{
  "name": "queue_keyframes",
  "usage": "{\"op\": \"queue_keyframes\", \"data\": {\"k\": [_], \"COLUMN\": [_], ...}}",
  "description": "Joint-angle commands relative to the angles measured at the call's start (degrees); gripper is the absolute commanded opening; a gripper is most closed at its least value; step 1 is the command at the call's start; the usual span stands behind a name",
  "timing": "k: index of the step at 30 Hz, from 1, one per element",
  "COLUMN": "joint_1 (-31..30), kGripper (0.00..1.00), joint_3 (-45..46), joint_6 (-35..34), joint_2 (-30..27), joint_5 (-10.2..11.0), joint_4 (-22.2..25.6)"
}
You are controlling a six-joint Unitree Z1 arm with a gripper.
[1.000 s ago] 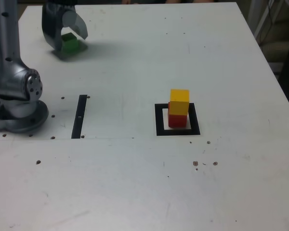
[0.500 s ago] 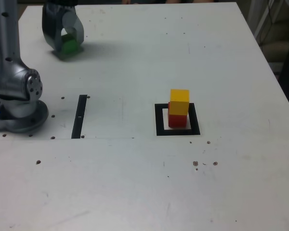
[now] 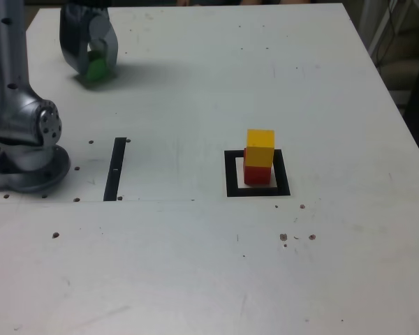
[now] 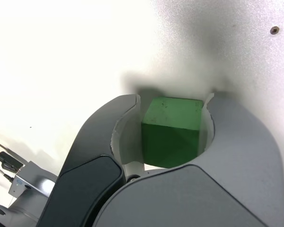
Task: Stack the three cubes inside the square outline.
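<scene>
Hand (image 4: 173, 106) pinched the green cube (image 4: 172, 131) on the counter (image 3: 195, 265), far from the square outline (image 3: 230, 174); there we saw yellow cube (image 3: 260, 147) atop red cube (image 3: 257, 174), presumably awaiting green as the top

The arm (image 3: 10, 77) was made of silver-grey metal, with a round joint cap dotted by small screws. The fingers (image 4: 236, 156) were shaped as dark grey curved shells.
</scene>
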Motion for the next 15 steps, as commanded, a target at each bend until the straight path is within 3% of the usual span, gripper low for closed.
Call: {"op": "queue_keyframes", "data": {"k": [1,8,15], "joint_1": [-0.4,-2.8,-6.9], "kGripper": [0.24,0.24,0.24], "joint_3": [-0.4,-0.2,-0.4], "joint_6": [0.3,0.7,1.1], "joint_2": [-0.9,-2.6,-5.4], "joint_5": [-0.3,-1.1,-3.2], "joint_4": [0.6,1.8,3.1]}}
